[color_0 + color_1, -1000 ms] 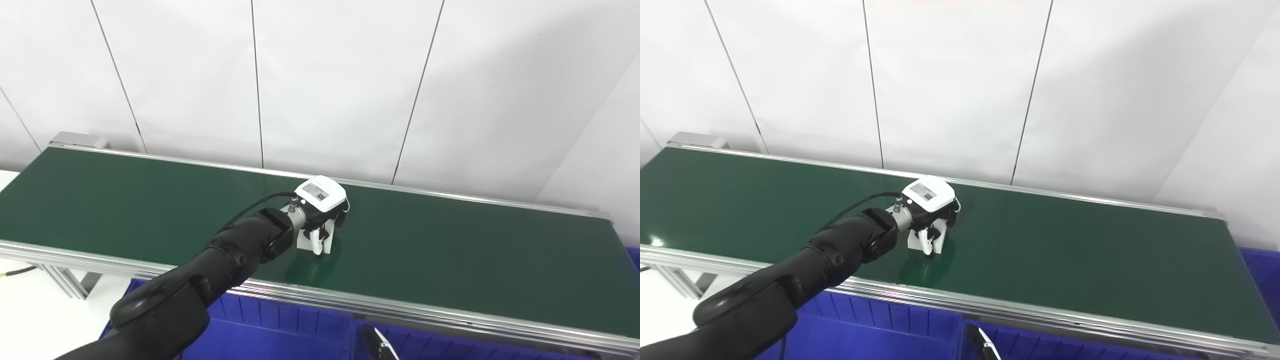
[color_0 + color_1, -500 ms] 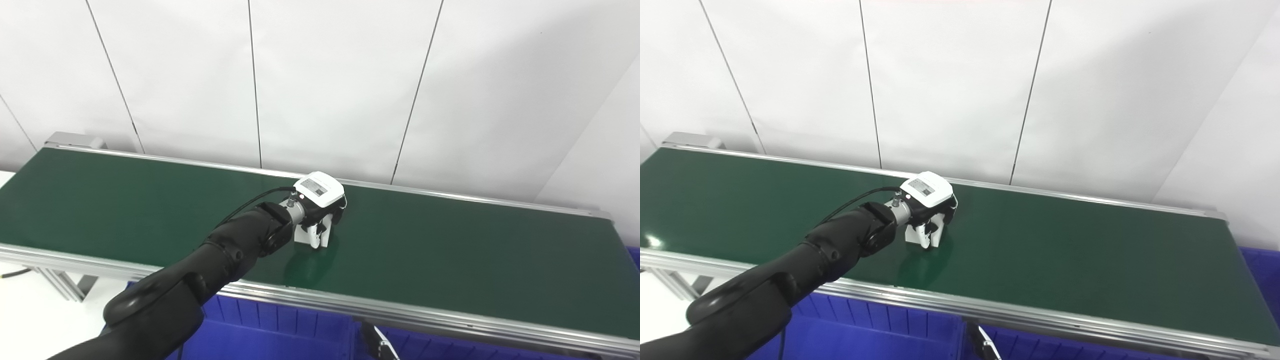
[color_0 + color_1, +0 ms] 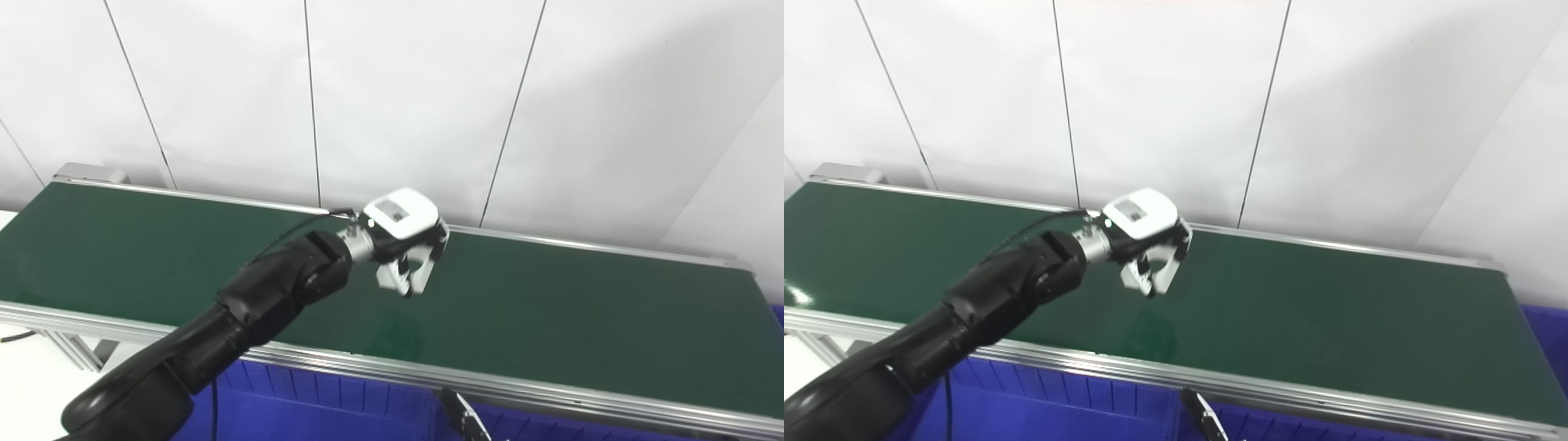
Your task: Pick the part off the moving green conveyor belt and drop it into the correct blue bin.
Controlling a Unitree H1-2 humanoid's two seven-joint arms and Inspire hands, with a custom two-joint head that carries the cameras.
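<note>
Green conveyor belt (image 3: 551,306), left hand (image 3: 407,245) gripping white part (image 3: 401,278) aloft

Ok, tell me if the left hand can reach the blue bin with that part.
Probably yes: the left hand holds the part clear of the belt, and nothing stands between it and the blue bin.

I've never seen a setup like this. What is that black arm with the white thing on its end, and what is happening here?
Both pictures come from two cameras side by side on a humanoid robot's head, so they show one scene. The black arm is the robot's left arm; the white-backed piece is its left hand. Its fingers are closed on a small white part, held above the green conveyor belt. Blue bins sit below the belt's near edge. Only a tip of the right hand shows at the bottom.
</note>
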